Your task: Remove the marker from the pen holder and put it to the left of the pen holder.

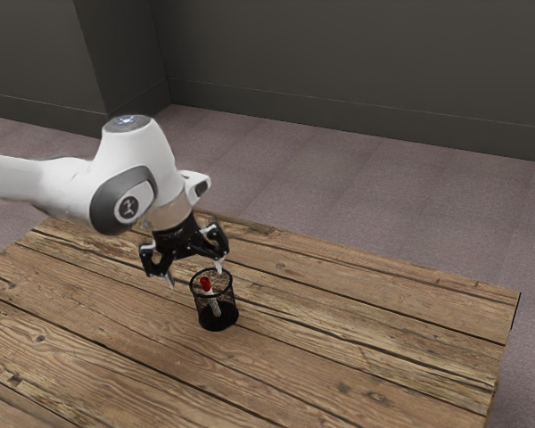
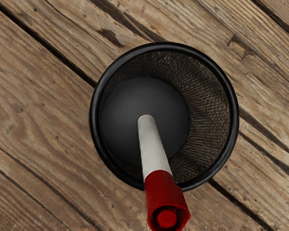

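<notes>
The marker leans inside the holder, apparently braced by its floor and rim, red cap uppermost. The gripper, empty, hangs above the holder, fingers spread wide, probably to straddle the cap.

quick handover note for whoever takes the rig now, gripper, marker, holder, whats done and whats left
Gripper: open, over the pen holder, holding nothing.
Marker: inside the black mesh pen holder, tilted, red cap up and reaching past the rim.
Pen holder: upright on the wooden table.
Done: no part of the removal; marker not yet gripped.
Left: grip marker, lift it out, set it left of the holder.
</notes>
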Controlling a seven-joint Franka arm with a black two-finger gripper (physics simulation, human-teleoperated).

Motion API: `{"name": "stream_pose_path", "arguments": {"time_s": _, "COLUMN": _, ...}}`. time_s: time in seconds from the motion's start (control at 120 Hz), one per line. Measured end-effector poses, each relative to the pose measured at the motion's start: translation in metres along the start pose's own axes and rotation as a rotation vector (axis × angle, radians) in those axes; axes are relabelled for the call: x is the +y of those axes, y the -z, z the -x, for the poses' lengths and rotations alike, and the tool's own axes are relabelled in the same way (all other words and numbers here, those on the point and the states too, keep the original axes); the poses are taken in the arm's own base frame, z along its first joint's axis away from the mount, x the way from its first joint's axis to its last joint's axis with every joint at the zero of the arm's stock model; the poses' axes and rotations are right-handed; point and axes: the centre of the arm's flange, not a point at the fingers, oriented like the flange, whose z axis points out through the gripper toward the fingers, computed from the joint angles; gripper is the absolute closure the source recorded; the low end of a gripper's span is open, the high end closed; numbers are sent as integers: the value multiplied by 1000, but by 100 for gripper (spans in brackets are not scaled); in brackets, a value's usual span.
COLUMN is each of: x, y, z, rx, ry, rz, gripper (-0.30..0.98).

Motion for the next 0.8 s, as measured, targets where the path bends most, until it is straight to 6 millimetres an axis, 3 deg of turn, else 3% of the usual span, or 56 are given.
{"name": "stream_pose_path", "arguments": {"time_s": 0.158, "x": -2, "y": -14, "z": 3, "rx": -83, "ry": 22, "rz": -16, "gripper": 1}}
{"name": "stream_pose_path", "arguments": {"time_s": 0.283, "x": 17, "y": -17, "z": -14, "rx": -109, "ry": 8, "rz": -49, "gripper": 2}}
{"name": "stream_pose_path", "arguments": {"time_s": 0.508, "x": 15, "y": -45, "z": -22, "rx": -167, "ry": -19, "rz": -125, "gripper": 3}}
{"name": "stream_pose_path", "arguments": {"time_s": 0.8, "x": 22, "y": -48, "z": -26, "rx": -182, "ry": -54, "rz": -130, "gripper": 28}}
